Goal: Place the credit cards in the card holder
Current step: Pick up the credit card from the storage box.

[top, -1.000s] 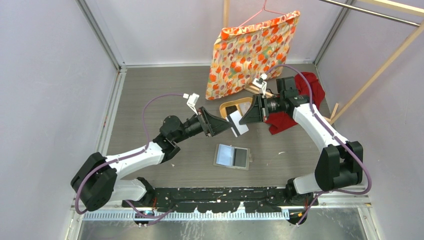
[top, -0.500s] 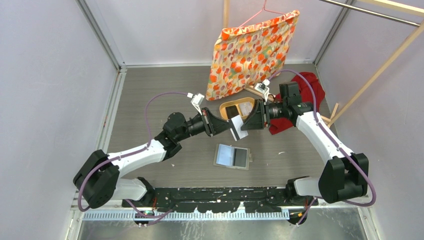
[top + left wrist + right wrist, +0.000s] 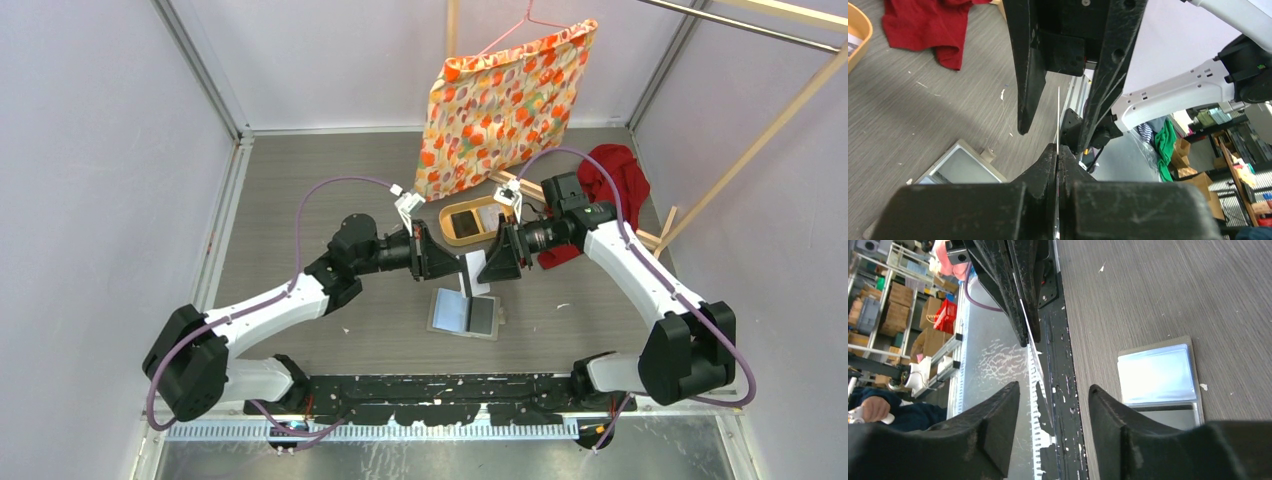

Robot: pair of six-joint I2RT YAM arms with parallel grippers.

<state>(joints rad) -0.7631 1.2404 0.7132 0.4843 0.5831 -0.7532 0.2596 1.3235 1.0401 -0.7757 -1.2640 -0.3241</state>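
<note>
At eight o'clock in the overhead view, white left arm stretched over the grey wood-grain table toward the middle. Left fingers pressed fully together on a thin white rectangular credit card, gripped by its near edge, lifted clear of the table and standing on edge, seen from the left wrist only as a fine pale line. Directly at six o'clock of that card, lying on the table: small flat grey-olive folding card holder, spread open, pale blue-white pocketed half to the left, darker half to the right, touched by neither set of fingers. At twelve o'clock of the card, oval tan wooden tray holding more cards, one dark, one light. Just at three o'clock of the card, right fingers parted wide, one on each side of the card's far end, a gap showing on both sides, gripping nothing. Farther out at two o'clock, crumpled red cloth partly under the white right arm. Around one o'clock at the far edge, orange-and-yellow patterned fabric bag hanging upright.
</note>
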